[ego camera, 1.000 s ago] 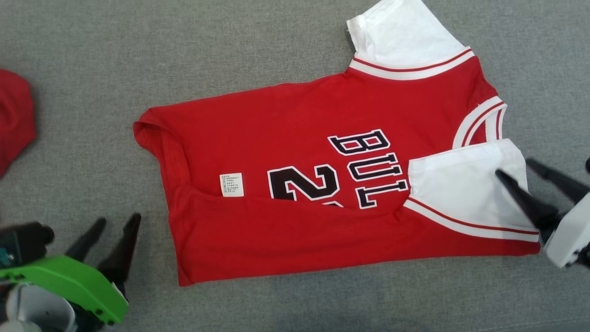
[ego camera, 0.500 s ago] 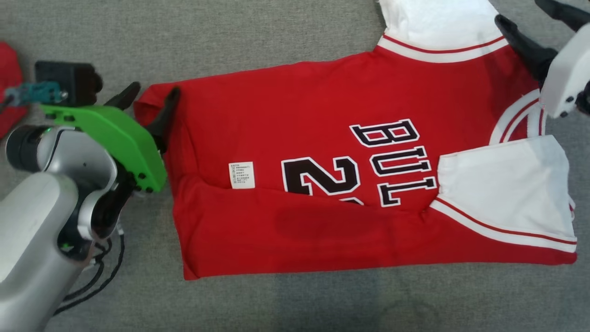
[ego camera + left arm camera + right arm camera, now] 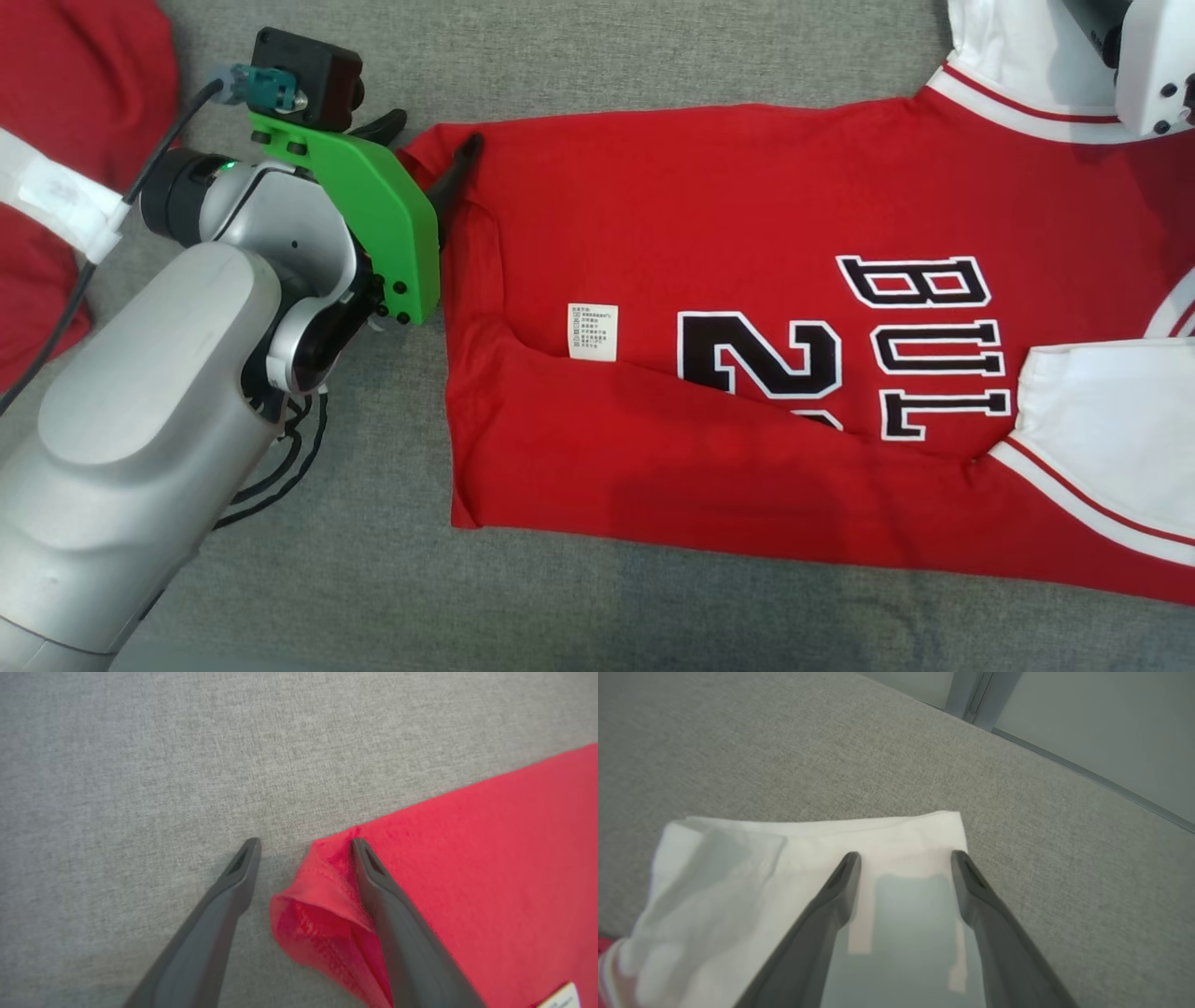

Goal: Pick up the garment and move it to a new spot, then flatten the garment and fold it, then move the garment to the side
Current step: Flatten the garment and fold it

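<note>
A red jersey (image 3: 709,233) with black "BUL" lettering and white sleeves lies flat on the grey fabric surface, its near long side folded over. My left gripper (image 3: 429,140) is open at the jersey's far hem corner (image 3: 322,891). One finger rests on the red cloth and the other on the grey surface beside it. My right gripper (image 3: 904,858) is open too, and both its fingers lie over the far white sleeve (image 3: 775,872) near the sleeve's edge. The right wrist's white housing (image 3: 1153,65) sits above that sleeve at the top right of the head view.
Another red garment (image 3: 84,103) lies at the far left. Black cables (image 3: 280,467) hang beside my left arm. Beyond the grey surface, pale wall panels (image 3: 1064,709) stand past its far edge in the right wrist view.
The head camera has shifted. My left gripper went from the near left up to the far hem corner. My right gripper left the near sleeve and now sits over the far sleeve.
</note>
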`<state>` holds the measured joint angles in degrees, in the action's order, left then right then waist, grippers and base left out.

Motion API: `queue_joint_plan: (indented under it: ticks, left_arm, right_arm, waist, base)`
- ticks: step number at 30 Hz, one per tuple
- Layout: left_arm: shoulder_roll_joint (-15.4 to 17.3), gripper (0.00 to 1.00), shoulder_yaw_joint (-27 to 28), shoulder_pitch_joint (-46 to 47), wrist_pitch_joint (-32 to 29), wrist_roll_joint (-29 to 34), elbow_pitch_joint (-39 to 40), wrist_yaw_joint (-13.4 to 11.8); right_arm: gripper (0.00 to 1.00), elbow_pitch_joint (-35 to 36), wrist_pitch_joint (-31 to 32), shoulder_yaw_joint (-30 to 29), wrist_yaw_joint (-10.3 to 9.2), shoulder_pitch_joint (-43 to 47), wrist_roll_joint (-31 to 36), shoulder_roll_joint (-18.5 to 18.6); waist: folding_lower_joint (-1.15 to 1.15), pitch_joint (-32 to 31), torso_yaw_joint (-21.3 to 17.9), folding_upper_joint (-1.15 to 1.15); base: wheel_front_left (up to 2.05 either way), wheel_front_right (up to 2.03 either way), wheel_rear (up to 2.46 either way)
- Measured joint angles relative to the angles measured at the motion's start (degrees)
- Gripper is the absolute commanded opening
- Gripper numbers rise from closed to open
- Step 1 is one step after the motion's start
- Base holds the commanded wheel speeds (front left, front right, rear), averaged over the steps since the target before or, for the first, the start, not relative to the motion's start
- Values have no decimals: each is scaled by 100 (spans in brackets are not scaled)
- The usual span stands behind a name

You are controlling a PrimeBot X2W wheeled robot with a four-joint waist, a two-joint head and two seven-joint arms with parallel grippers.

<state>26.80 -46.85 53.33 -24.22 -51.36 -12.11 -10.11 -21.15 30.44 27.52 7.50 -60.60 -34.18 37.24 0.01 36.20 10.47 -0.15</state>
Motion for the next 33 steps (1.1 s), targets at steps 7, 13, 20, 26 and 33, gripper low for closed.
queue_joint_plan:
  ticks: [7, 13, 20, 26, 33]
  left_arm:
    - [-144, 100, -86, 199, -51, -15, -324, 232]
    - [-131, 100, -127, 251, -177, -151, -339, 425]
    - [102, 9, -215, 169, -517, -315, 75, 591]
    - [116, 0, -154, 32, -515, -504, 274, 617]
    - [328, 0, 60, -245, 145, -305, 646, 506]
  right_arm:
    - [100, -348, 44, 101, 0, -314, -3, 175]
    - [100, -508, 192, 137, 0, -360, -91, 304]
    - [46, -555, 476, 133, -4, -367, -319, 282]
    - [0, -371, 528, 201, -3, -365, -582, 138]
    - [0, 196, -324, 183, -1, -213, -873, 320]
  waist:
    - [0, 80, 166, 0]
    - [0, 106, 205, 0]
    - [0, 82, 250, 0]
    - [0, 49, 203, 0]
    - [0, -39, 0, 0]
  base:
    - [0, 0, 0]
    - [0, 0, 0]
    - [0, 0, 0]
    - [0, 0, 0]
    - [0, 0, 0]
